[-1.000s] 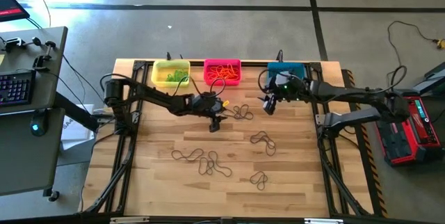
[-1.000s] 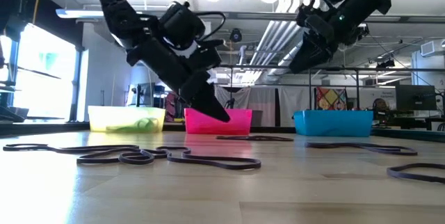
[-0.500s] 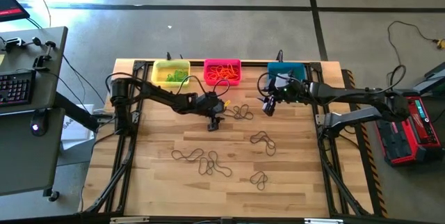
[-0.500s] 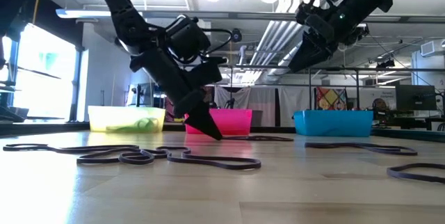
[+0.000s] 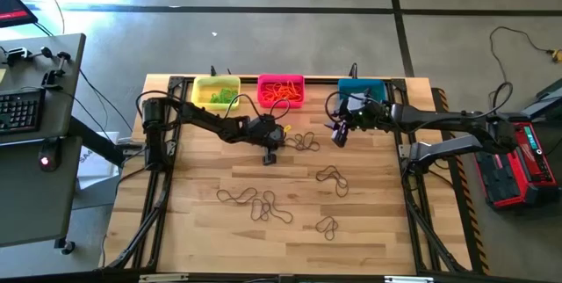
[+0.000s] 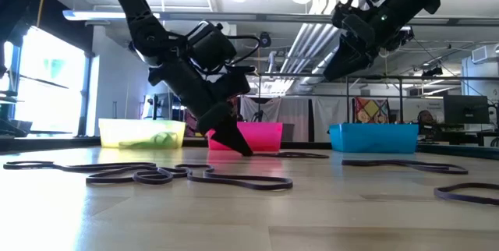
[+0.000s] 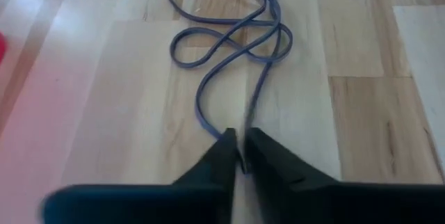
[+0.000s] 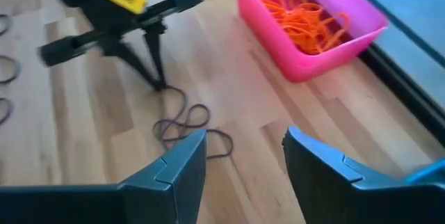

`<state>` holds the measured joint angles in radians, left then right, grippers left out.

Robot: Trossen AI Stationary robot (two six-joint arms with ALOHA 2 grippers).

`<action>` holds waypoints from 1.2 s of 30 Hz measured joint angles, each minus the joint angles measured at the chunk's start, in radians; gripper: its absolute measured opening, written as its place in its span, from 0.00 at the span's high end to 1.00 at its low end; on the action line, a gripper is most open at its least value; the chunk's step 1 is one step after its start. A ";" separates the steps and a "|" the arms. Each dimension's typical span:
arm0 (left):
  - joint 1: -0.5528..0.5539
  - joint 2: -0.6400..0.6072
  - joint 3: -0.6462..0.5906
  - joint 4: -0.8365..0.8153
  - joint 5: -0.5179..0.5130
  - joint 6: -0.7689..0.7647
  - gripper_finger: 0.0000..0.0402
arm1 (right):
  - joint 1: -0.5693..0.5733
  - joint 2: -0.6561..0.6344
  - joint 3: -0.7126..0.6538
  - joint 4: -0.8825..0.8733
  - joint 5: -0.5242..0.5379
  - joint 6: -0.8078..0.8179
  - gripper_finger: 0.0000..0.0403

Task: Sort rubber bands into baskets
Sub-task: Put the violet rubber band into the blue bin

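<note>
Three baskets stand along the far edge: yellow (image 5: 216, 92), pink (image 5: 281, 90) holding orange bands, and teal (image 5: 360, 90). Dark rubber bands lie loose on the wood. One tangled dark band (image 5: 303, 141) (image 7: 229, 36) lies in front of the pink basket. My left gripper (image 5: 269, 155) (image 7: 240, 147) is down at the table by this band's near end, its fingers closed on it. My right gripper (image 5: 338, 136) (image 8: 243, 158) hangs open above the table in front of the teal basket, with nothing between its fingers. My left gripper pinches the near end of the tangled band's loop (image 7: 228, 132) between its two fingertips. The fingers (image 6: 236, 147) slant down from the table's left side, and their tips are at the tabletop. The rest of the band lies slack on the wood beyond them.
More dark bands lie mid-table (image 5: 332, 177), toward the near left (image 5: 259, 204) and near the front (image 5: 327, 226). The black frame rails (image 5: 162, 186) run along the table's sides. Bare wood lies between the bands.
My left gripper has sunk from just above the table until its fingertips reach the wood at the near end of the tangled band. The band stays lying where it was.
</note>
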<state>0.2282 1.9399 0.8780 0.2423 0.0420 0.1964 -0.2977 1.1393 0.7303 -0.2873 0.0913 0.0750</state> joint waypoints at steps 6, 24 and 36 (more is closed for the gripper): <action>0.002 -0.044 -0.007 -0.011 -0.017 0.000 0.99 | 0.057 0.001 0.000 0.000 -0.038 0.001 0.55; -0.045 -0.223 -0.004 0.034 -0.005 -0.048 1.00 | 0.215 0.396 0.000 0.436 0.063 0.084 0.55; -0.047 -0.227 -0.003 0.125 -0.002 -0.082 1.00 | 0.215 0.556 0.000 0.673 0.048 0.075 0.55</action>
<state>0.1810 1.7126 0.8745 0.3671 0.0399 0.1142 -0.0830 1.6958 0.7303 0.3853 0.1394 0.1495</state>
